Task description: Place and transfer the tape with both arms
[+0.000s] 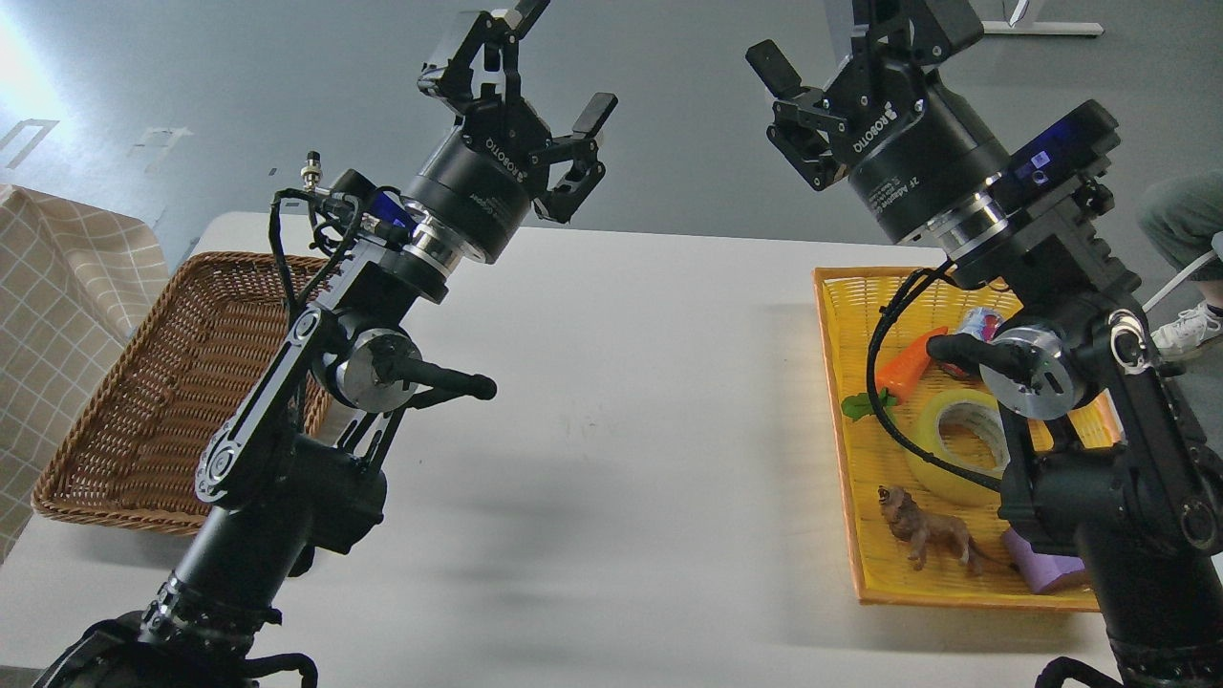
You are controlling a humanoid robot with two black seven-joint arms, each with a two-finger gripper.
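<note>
Tape (pixel 960 446) lies flat in the yellow tray (pixel 836 382) on the right side of the white counter (pixel 650 401), its grey-white core opening facing up; my right arm (pixel 1080 401) crosses in front of its right edge, and a black cable runs over it. Just beyond the roll in the same tray I see an orange toy carrot (pixel 908 368) with green leaves, and behind that a small can (pixel 976 325), partly hidden by the arm. Nearer to me, just beside the roll, stands a brown toy lion (pixel 925 530), and to its right a purple block (pixel 1046 569) pokes out from under the arm.

My right hand (pixel 812 96) is raised well above the counter, apart from the tray, and as far as I can see its fingers are spread wide with nothing between them, though the upper finger is partly cut off by the frame edge. My left hand (pixel 545 76) is raised too, over the middle of the counter, fingers spread wide and holding nothing.

A brown wicker basket (pixel 162 401) sits at the left edge of the counter, partly behind my left arm (pixel 315 373). Left of it is a checked beige cloth (pixel 67 315).
</note>
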